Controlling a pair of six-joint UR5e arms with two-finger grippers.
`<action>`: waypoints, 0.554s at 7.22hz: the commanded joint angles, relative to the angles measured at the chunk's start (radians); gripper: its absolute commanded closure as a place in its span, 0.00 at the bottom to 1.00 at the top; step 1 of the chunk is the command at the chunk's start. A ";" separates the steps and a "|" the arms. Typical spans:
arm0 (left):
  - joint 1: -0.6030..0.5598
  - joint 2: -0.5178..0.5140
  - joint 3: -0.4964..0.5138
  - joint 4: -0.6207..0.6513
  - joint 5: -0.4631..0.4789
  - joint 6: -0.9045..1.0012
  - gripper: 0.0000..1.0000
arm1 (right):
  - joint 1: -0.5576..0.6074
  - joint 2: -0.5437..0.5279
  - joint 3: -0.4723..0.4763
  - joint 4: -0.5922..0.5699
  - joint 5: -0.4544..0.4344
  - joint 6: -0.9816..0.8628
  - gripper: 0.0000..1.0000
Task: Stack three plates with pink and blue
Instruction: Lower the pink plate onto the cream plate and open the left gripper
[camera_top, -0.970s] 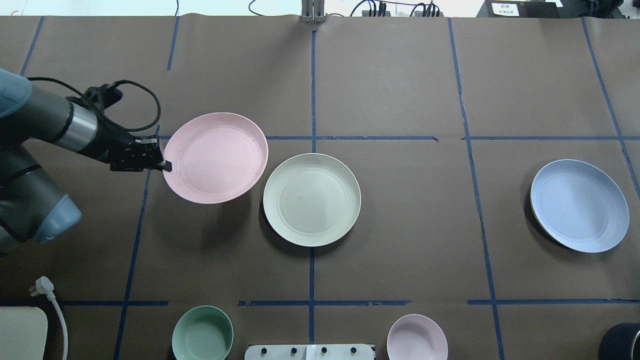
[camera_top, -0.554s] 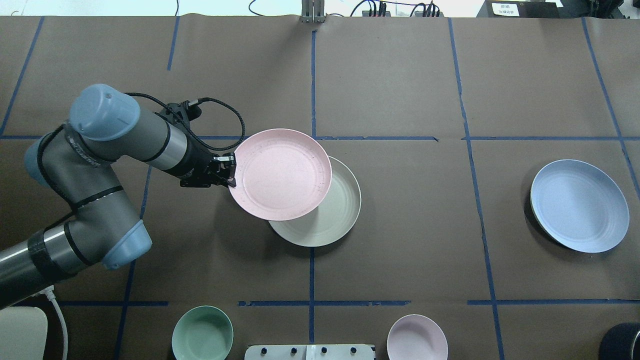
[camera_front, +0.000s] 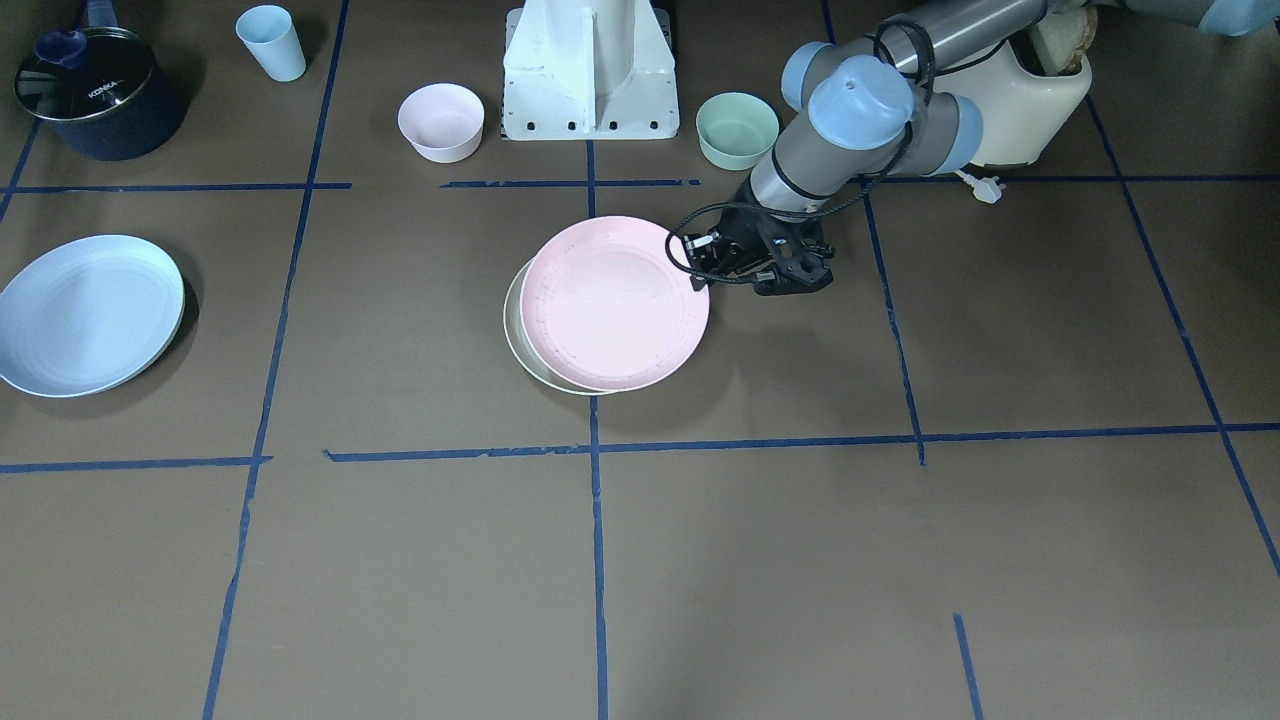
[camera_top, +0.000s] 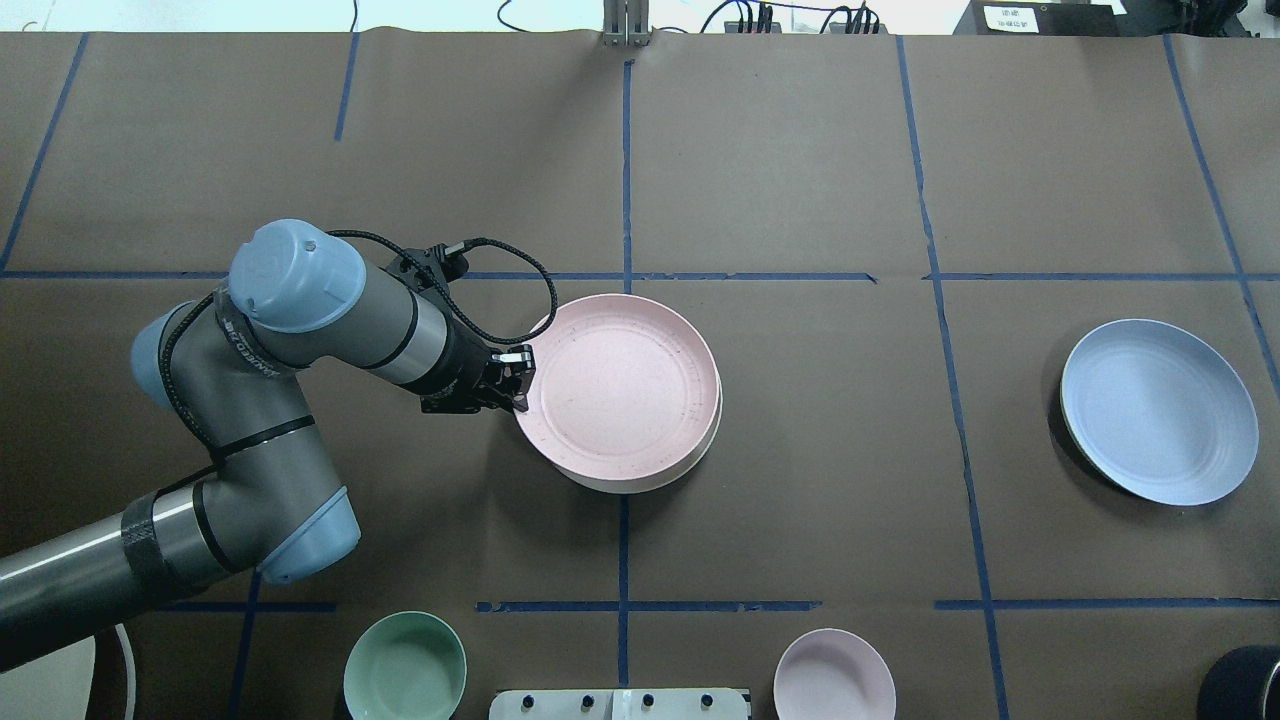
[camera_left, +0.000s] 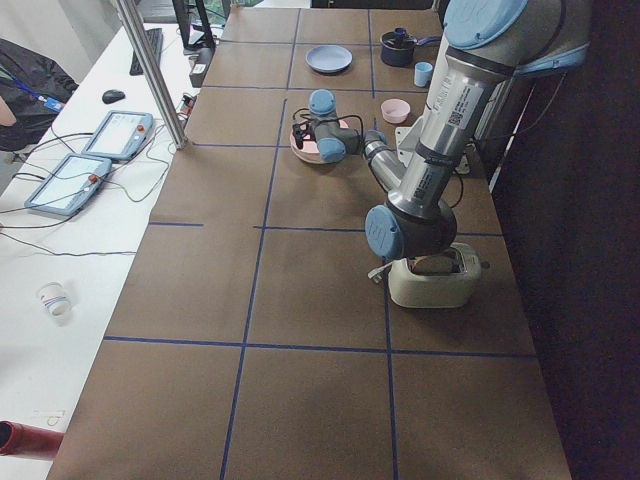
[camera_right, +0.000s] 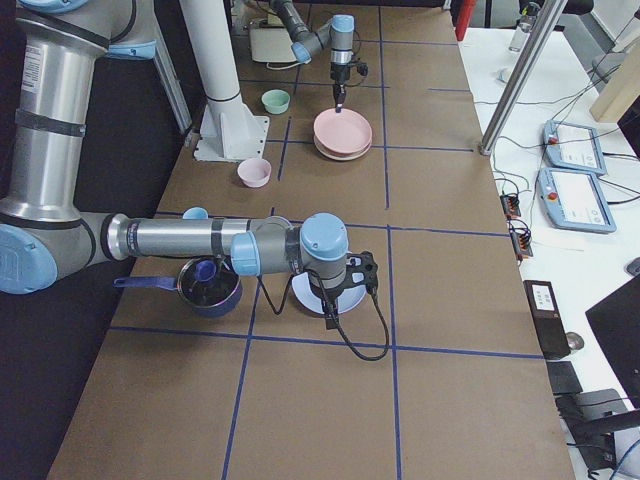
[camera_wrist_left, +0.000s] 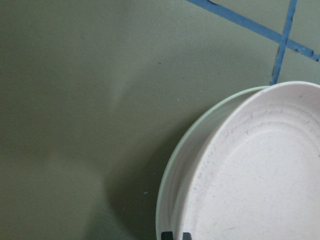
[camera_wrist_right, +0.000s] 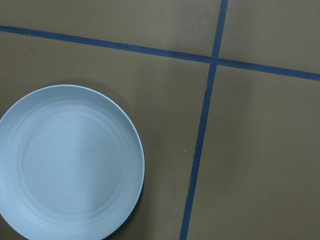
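The pale pink plate (camera_top: 625, 385) is held over the cream-white plate (camera_top: 630, 486), almost centred on it; only the cream rim shows along the near edge and at one side (camera_front: 514, 330). My left gripper (camera_top: 521, 381) is shut on the pink plate's left rim, and also shows in the front view (camera_front: 700, 270). In the left wrist view the pink plate (camera_wrist_left: 260, 180) is held above the cream plate, overlapping its rim (camera_wrist_left: 172, 165). The pale blue plate (camera_top: 1158, 410) lies alone at the far right. My right gripper (camera_right: 330, 312) hangs near the blue plate (camera_wrist_right: 70, 165); I cannot tell if it is open.
A green bowl (camera_top: 405, 668) and a small pink bowl (camera_top: 835, 675) stand at the near edge beside the white robot base (camera_front: 590, 70). A pale blue cup (camera_front: 271, 42) and a dark pot (camera_front: 90, 90) stand at the robot's right corner.
My left arm has carried the pink plate rightwards, from beside the cream plate to over it and lower, nearly centred. The blue plate has not moved.
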 joint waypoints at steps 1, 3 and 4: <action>0.003 0.005 -0.003 0.002 0.029 0.010 0.00 | 0.000 0.000 -0.001 0.000 0.000 0.000 0.00; -0.044 0.053 -0.060 0.131 0.003 0.226 0.00 | 0.000 0.002 0.001 0.002 0.002 0.000 0.00; -0.088 0.077 -0.138 0.281 -0.026 0.417 0.00 | 0.000 0.002 0.001 0.002 0.002 0.000 0.00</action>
